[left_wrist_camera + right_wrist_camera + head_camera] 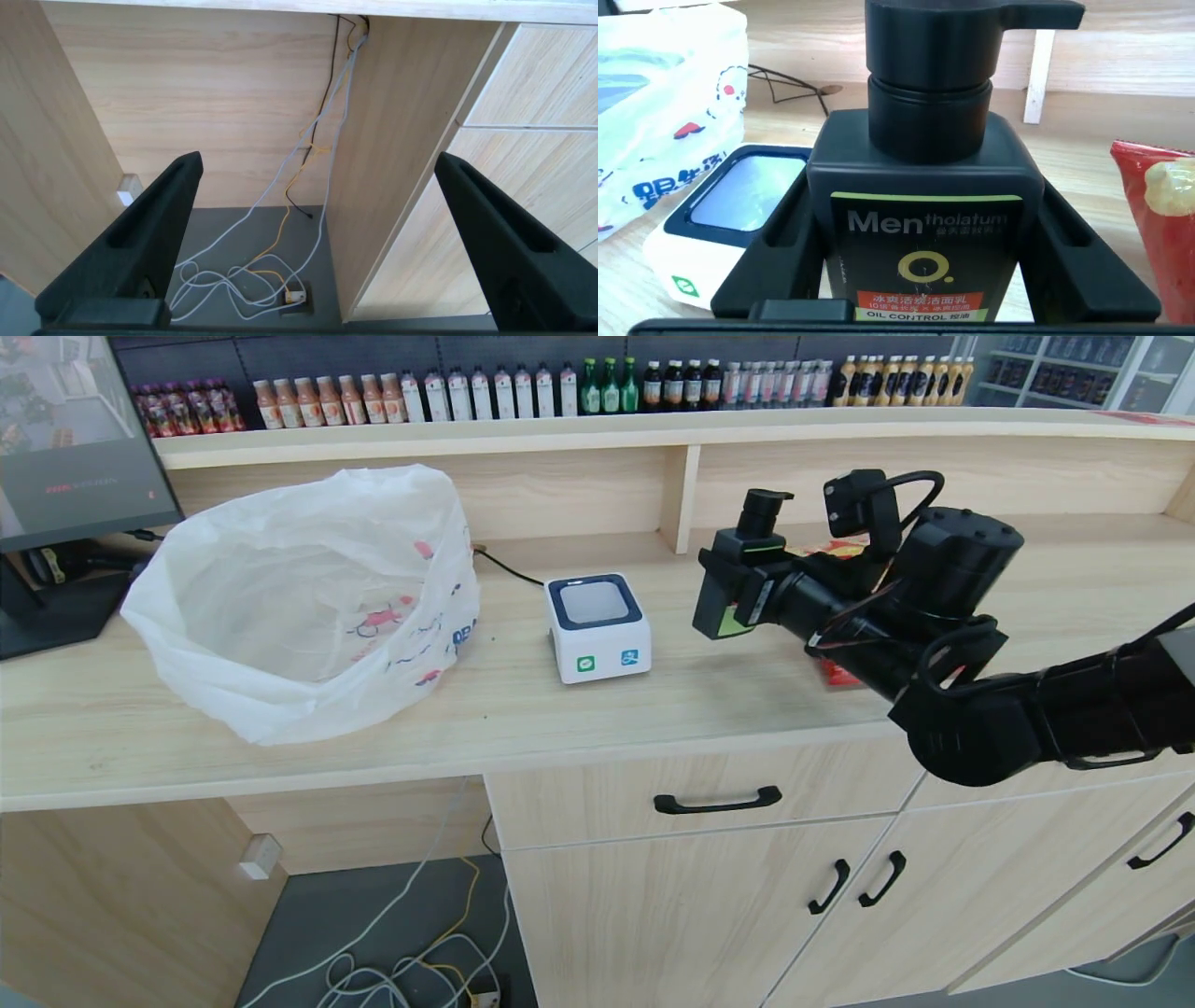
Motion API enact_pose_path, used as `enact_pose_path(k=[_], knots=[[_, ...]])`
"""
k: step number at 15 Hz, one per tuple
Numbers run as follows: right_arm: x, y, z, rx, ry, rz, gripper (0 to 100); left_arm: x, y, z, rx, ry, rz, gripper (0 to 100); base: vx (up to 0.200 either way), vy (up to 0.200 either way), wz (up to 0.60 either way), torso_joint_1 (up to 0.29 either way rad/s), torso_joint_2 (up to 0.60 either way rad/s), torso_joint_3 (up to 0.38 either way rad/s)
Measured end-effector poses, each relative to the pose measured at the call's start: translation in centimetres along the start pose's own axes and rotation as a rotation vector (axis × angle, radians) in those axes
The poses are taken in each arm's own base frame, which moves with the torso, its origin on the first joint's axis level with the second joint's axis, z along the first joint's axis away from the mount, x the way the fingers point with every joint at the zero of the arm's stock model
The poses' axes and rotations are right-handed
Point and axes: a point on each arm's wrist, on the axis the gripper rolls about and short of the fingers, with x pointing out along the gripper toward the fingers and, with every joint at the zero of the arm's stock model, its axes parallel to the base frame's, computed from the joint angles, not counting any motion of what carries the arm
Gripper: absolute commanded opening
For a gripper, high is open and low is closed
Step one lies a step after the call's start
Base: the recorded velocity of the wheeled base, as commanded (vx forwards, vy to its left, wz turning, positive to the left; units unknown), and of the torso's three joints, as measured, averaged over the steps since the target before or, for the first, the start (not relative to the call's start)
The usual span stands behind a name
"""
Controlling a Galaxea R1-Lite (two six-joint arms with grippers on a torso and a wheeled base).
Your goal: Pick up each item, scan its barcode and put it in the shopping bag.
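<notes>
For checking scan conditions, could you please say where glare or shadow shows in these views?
Right wrist view: the scanner window mirrors pale light; the bottle in the right gripper has dull sheen. Head view: soft shade under the shopping bag. Left wrist view: no glare.

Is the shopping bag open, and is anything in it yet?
Open and apparently empty: the shopping bag stands on the counter with its mouth spread wide, and only its white plastic shows inside.

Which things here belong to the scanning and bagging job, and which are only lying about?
Job: pump bottle in the right gripper, scanner, shopping bag, red packet on the counter.
Lying about: monitor, row of bottles, cables under the counter.
</notes>
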Motion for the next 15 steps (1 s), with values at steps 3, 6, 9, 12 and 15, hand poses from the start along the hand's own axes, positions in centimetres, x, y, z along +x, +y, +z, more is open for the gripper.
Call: enact_pose_path(k=[3,6,9,12,15], knots=[[-2.1,0.2,0.4,0.006,0.027,-0.002,0,0.0,0.0,0.0,0.0,0.0,0.0,100,0.0,0.0,0.0,0.0,0.0,0.0],[-3.7,0.7,1.1,0.01,-0.004,0.119,0,0.0,0.0,0.0,0.0,0.0,0.0,100,0.0,0.0,0.0,0.0,0.0,0.0],[-3.7,-1.0,2.3,-0.016,-0.034,0.327,0,0.0,0.0,0.0,0.0,0.0,0.0,100,0.0,0.0,0.0,0.0,0.0,0.0],[-3.6,-1.9,3.6,0.055,-0.032,0.528,0,0.0,0.0,0.0,0.0,0.0,0.0,100,0.0,0.0,0.0,0.0,0.0,0.0],[-3.7,-2.1,4.6,0.121,-0.029,0.593,0,0.0,0.0,0.0,0.0,0.0,0.0,100,0.0,0.0,0.0,0.0,0.0,0.0]])
